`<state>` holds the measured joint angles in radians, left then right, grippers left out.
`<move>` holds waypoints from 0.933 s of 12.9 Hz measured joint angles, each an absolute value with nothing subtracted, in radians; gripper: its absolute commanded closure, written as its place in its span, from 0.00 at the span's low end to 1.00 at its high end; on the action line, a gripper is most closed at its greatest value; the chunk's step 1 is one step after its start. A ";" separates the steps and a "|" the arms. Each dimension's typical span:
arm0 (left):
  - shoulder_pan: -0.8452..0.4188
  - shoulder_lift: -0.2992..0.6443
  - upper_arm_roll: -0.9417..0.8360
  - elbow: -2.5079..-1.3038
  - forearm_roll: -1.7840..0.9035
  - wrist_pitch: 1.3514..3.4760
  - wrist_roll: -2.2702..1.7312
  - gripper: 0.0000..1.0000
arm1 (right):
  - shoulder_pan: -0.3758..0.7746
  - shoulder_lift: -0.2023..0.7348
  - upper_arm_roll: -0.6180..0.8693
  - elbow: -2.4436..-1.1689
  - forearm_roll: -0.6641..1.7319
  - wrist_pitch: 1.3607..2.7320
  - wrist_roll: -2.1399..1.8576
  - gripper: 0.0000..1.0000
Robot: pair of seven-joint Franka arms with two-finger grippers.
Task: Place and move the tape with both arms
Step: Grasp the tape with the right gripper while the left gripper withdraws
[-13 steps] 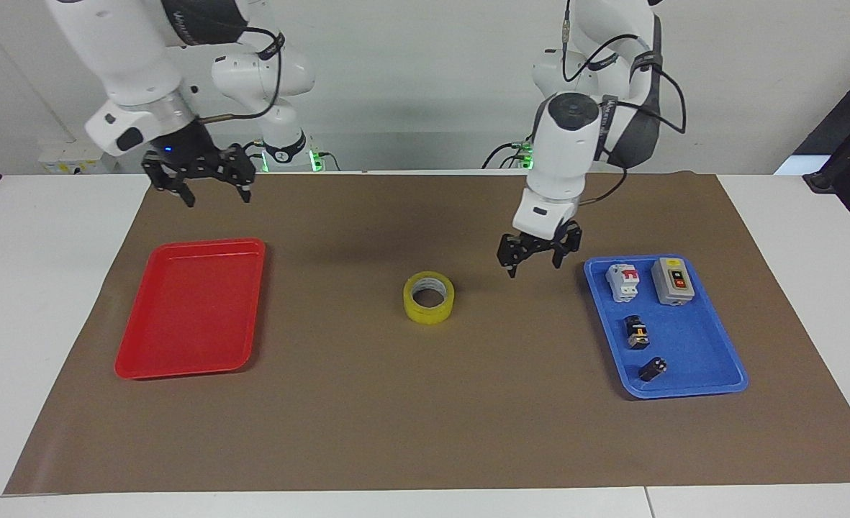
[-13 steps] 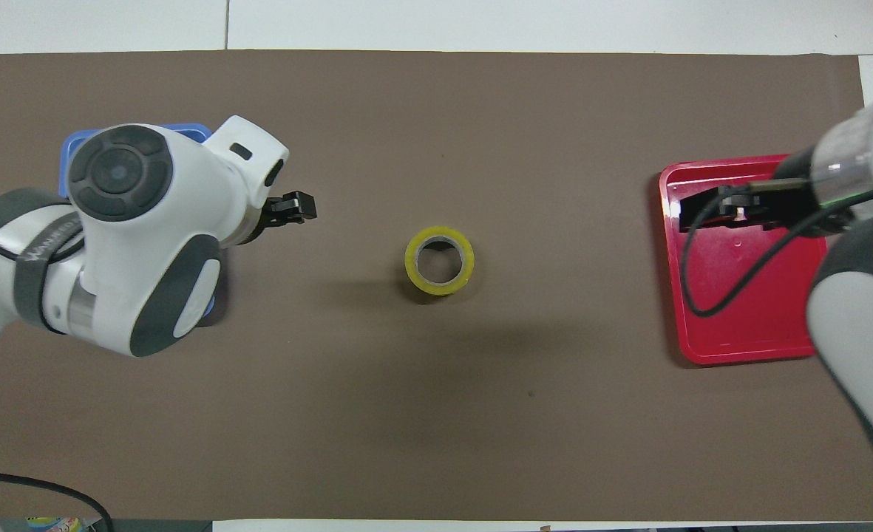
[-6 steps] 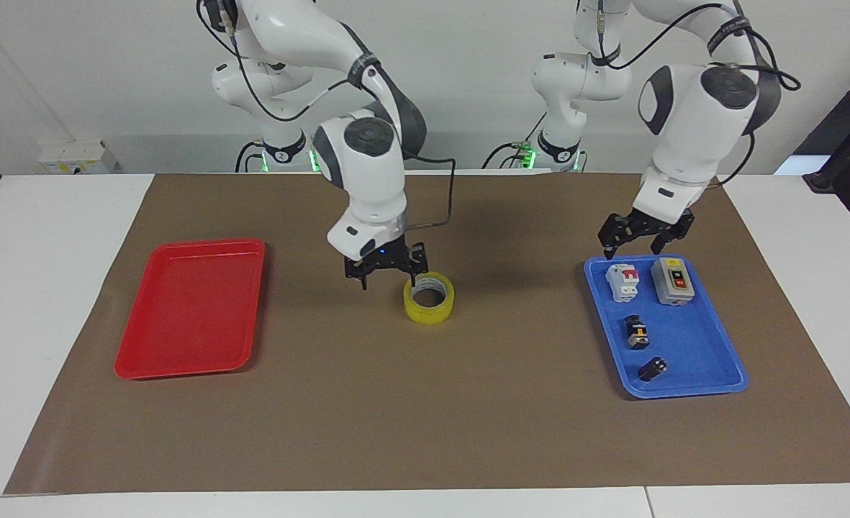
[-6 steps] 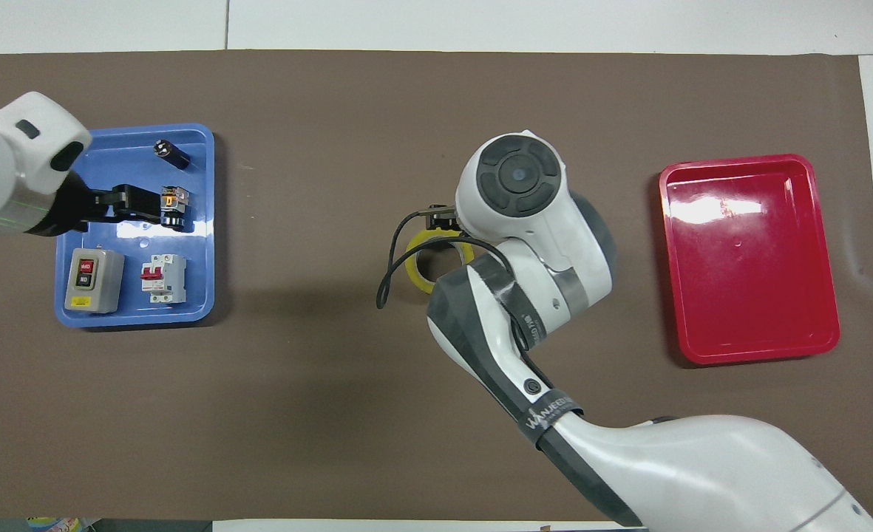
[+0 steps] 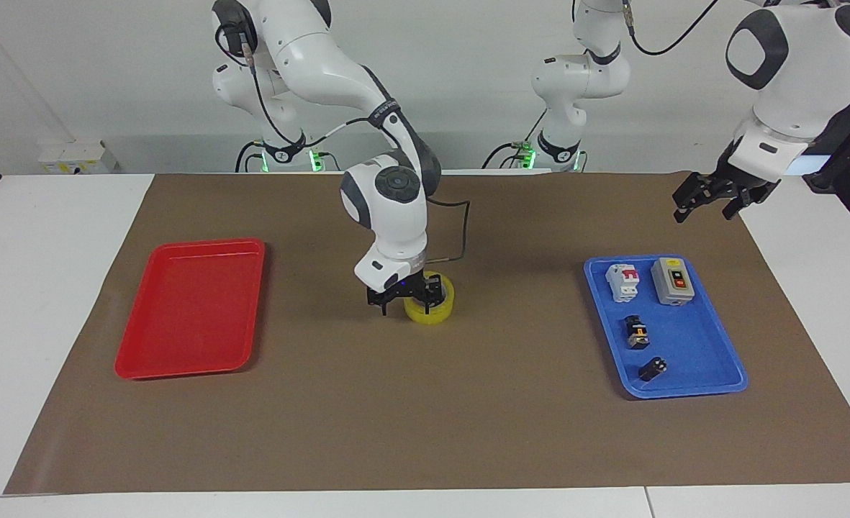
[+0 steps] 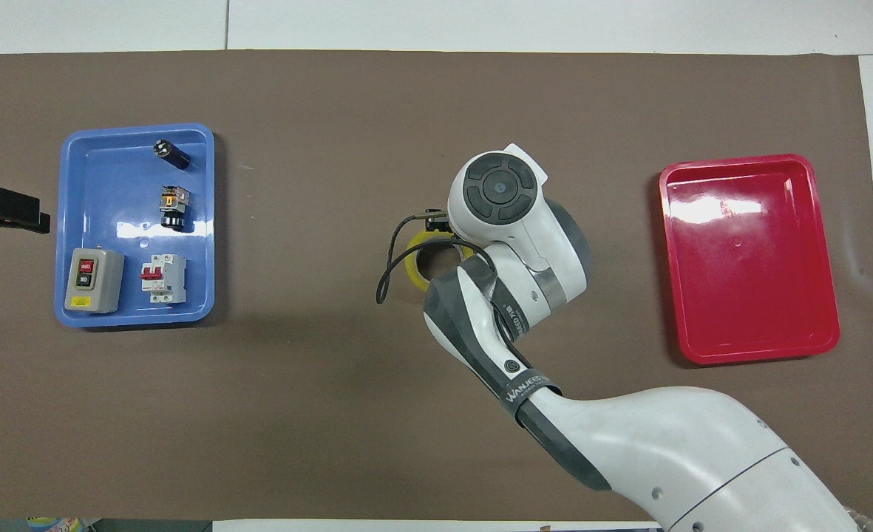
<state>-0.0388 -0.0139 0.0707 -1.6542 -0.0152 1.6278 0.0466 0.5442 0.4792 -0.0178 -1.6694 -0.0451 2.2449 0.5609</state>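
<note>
The yellow tape roll (image 5: 432, 314) lies flat in the middle of the brown mat and also shows in the overhead view (image 6: 414, 264), half covered by the right arm's wrist. My right gripper (image 5: 408, 296) is down at the roll, open. One finger stands outside the roll toward the red tray, and the other seems to be in or over its core. My left gripper (image 5: 710, 198) is open and empty, raised over the mat's edge at the left arm's end of the table; it also shows in the overhead view (image 6: 6, 210).
A blue tray (image 5: 684, 392) (image 6: 133, 318) at the left arm's end holds a grey switch box (image 5: 673, 281), a white breaker (image 5: 625, 281) and two small black parts. An empty red tray (image 5: 187, 309) (image 6: 746, 258) lies at the right arm's end.
My right gripper swung from above the red tray to the tape and has come down onto it. My left gripper moved from beside the tape, over the blue tray, out to the mat's edge.
</note>
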 measured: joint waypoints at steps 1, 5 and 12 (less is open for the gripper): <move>-0.039 -0.014 0.070 -1.636 -0.016 1.595 0.047 0.00 | 0.544 0.479 -0.009 -1.677 -0.045 2.245 0.561 0.15; -0.039 -0.024 0.066 -1.618 -0.017 1.515 0.048 0.00 | 0.547 0.470 0.019 -1.711 -0.045 2.245 0.562 0.16; -0.044 -0.032 0.060 -1.619 -0.018 1.503 0.049 0.00 | 0.546 0.450 0.019 -1.766 -0.029 2.248 0.562 1.00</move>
<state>-0.0438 -0.0323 0.0604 -1.6188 -0.0185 1.5029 0.0488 0.5463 0.4502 0.0190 -1.7658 -0.0291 2.2476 0.5619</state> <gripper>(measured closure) 0.000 0.608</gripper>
